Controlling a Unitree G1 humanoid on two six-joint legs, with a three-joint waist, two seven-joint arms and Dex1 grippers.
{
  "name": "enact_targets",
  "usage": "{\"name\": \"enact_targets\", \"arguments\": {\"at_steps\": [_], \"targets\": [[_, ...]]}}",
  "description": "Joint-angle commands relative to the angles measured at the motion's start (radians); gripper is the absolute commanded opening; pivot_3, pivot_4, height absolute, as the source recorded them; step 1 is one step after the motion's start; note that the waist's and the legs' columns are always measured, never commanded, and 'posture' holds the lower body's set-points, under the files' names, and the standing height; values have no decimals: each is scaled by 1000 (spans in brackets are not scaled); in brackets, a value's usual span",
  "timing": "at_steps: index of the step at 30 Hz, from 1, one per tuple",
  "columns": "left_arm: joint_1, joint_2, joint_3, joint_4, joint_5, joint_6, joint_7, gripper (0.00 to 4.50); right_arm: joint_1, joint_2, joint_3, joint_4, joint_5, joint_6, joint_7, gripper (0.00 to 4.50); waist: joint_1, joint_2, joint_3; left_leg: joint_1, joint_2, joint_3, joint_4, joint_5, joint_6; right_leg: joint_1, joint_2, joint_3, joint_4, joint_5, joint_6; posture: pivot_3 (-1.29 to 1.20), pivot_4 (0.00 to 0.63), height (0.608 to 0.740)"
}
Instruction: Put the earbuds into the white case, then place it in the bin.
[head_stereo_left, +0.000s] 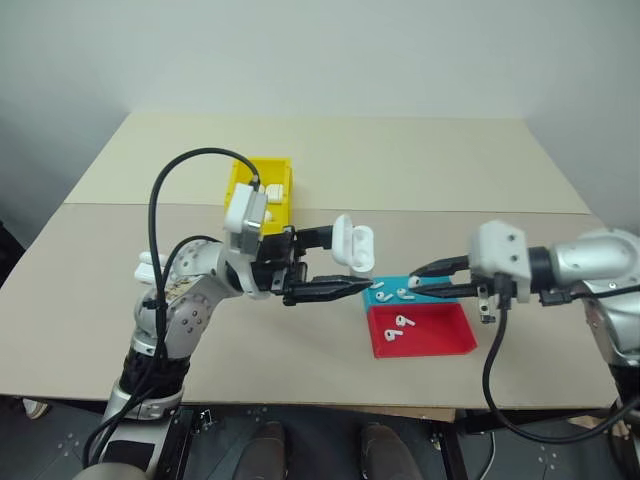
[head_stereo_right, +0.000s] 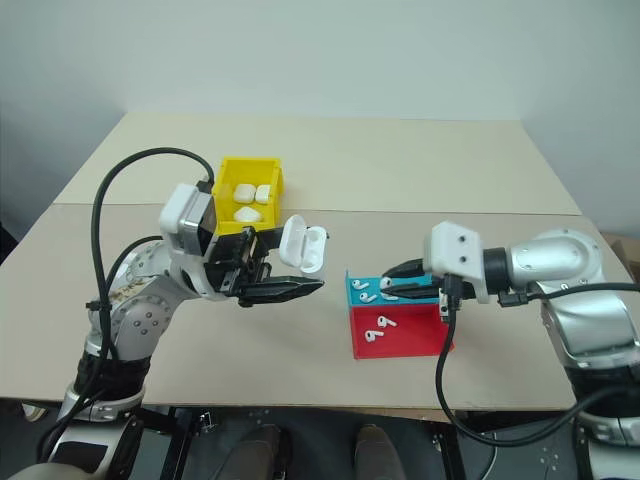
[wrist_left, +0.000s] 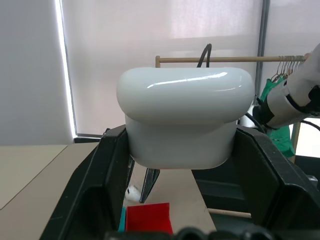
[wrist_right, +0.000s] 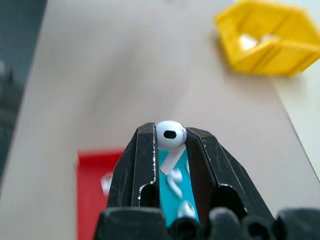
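Beige tabletop (head_stereo_left: 420, 160) against a plain white wall, and the action sits mid-table. Right gripper (wrist_right: 170, 137) has its two black fingers pinched on one earbud (wrist_right: 170, 134), rounded head poking out at the tips, stem tucked between them, held up off the table over the teal tray (head_stereo_right: 358, 290). Left gripper (head_stereo_right: 300, 270) is clamped on the white case (wrist_left: 185, 117), lid flipped open, lifted above the table just left of the trays. More earbuds (head_stereo_left: 405, 293) lie loose in the teal tray, and a pair (head_stereo_left: 398, 327) sits in the red tray (head_stereo_left: 440, 335). Farther back on the left, the yellow bin (head_stereo_right: 262, 172) already holds a few identical white cases (head_stereo_right: 248, 212).
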Motion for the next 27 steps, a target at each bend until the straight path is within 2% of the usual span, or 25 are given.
{"name": "enact_targets", "arguments": {"at_steps": [1,5,10,16,27], "targets": [[-46,-10,-8,14,1,5,-8,2782,2,82,-177,-121,310,122,-219,610,-2,0,0,0,0,0,0,0,0,0,0,0,0,0,0,0,150,740],[-69,-3,-28,33,13,27,-21,2782,7,180,-214,-202,541,140,-407,610,-11,0,0,0,0,0,-1,0,0,0,1,0,0,0,0,0,150,740],[-86,5,-36,41,17,54,-24,2782,-34,240,-130,-253,622,133,-555,610,-14,0,0,0,0,0,-1,0,0,-1,1,0,0,0,0,0,150,740],[-81,5,-25,26,13,60,-20,2782,-50,237,6,-254,527,121,-559,610,-10,0,0,0,0,0,-1,0,0,-1,1,0,-1,0,0,0,150,740],[-70,5,-10,12,16,46,-8,2782,-45,191,33,-219,441,95,-491,610,-8,0,0,-1,0,0,-1,0,0,-1,1,0,-2,0,1,0,150,740]]}}
